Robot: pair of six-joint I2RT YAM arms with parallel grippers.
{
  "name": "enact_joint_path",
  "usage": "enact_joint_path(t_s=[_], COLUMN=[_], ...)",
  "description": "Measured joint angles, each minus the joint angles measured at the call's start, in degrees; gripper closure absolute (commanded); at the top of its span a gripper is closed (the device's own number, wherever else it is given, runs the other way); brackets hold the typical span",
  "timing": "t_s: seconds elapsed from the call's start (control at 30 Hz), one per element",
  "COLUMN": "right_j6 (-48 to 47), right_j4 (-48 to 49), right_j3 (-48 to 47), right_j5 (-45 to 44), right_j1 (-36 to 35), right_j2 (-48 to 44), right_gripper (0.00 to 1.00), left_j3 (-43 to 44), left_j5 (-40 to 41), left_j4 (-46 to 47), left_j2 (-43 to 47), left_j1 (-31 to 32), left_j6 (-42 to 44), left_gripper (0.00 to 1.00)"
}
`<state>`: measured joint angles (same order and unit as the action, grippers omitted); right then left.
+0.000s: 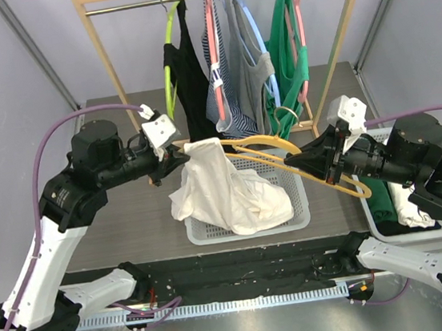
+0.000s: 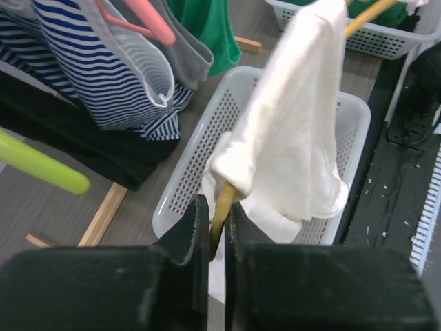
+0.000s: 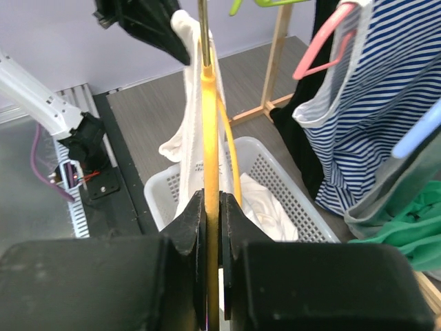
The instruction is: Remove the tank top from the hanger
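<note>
I clamp hanger point(image 3: 211, 124) in right gripper point(image 3: 212, 207), steady over basket point(image 2: 186, 172) — left gripper point(image 2: 217, 221) pinches its tip under top point(image 2: 303, 124), bracing for slide-off.

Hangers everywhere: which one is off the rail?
The yellow hanger, carrying the white tank top above the basket; the others all hang from the rail.

right gripper point(image 3: 212, 207) is clamped tight on the yellow hanger point(image 3: 210, 124), which runs straight up the middle of the shot. a white tank top point(image 3: 185, 131) hangs off its far end, over a white basket point(image 3: 293, 203). the left gripper point(image 3: 148, 24) sits up top, right against the tank top. off to the right there's a striped top point(image 3: 358, 131) on a pink hanger point(image 3: 324, 48), something green point(image 3: 406, 234) below it, and a wooden rack post point(image 3: 275, 62) behind.
</note>
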<state>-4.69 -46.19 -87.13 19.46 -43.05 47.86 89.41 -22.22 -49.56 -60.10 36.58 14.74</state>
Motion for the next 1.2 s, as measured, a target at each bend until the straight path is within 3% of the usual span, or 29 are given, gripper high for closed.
enact_joint_path(t_s=[0.37, 0.4, 0.43, 0.47, 0.53, 0.97, 1.2], right_j6=[-0.72, -0.66, -0.5, -0.33, 0.7, 3.5, 3.52], right_j4=[3.39, 3.91, 4.42, 4.7, 4.55, 0.68, 0.52], right_j3=[3.5, 4.15, 4.74, 5.16, 5.81, 8.33, 7.1], right_j5=[-2.25, -2.25, -2.25, -2.27, -1.86, -2.93, -4.09], right_j1=[0.04, 0.02, 0.02, 0.02, 0.02, -0.09, -0.09], right_j2=[-2.69, -3.17, -3.56, -3.78, -4.17, -2.73, -2.58], right_gripper=[0.99, 0.99, 0.99, 0.99, 0.99, 0.99, 0.99], left_j3=[4.33, 4.81, 5.2, 5.53, 5.92, 5.88, -2.67], left_j5=[-4.5, -4.98, -5.38, -5.77, -6.01, -7.58, -4.26], left_j4=[-3.82, -4.02, -4.28, -4.37, -3.28, 4.33, 4.83], left_j2=[-0.83, -0.83, -0.83, -0.81, -0.74, -0.72, 2.36], left_j1=[-2.1, -2.34, -2.56, -2.82, -3.43, -4.07, -4.07], left_j6=[-2.1, -2.43, -2.62, -2.86, -4.0, -8.55, -8.46], left_gripper=[1.0, 0.96, 0.56, 0.32, 0.03, 0.0, 0.0])
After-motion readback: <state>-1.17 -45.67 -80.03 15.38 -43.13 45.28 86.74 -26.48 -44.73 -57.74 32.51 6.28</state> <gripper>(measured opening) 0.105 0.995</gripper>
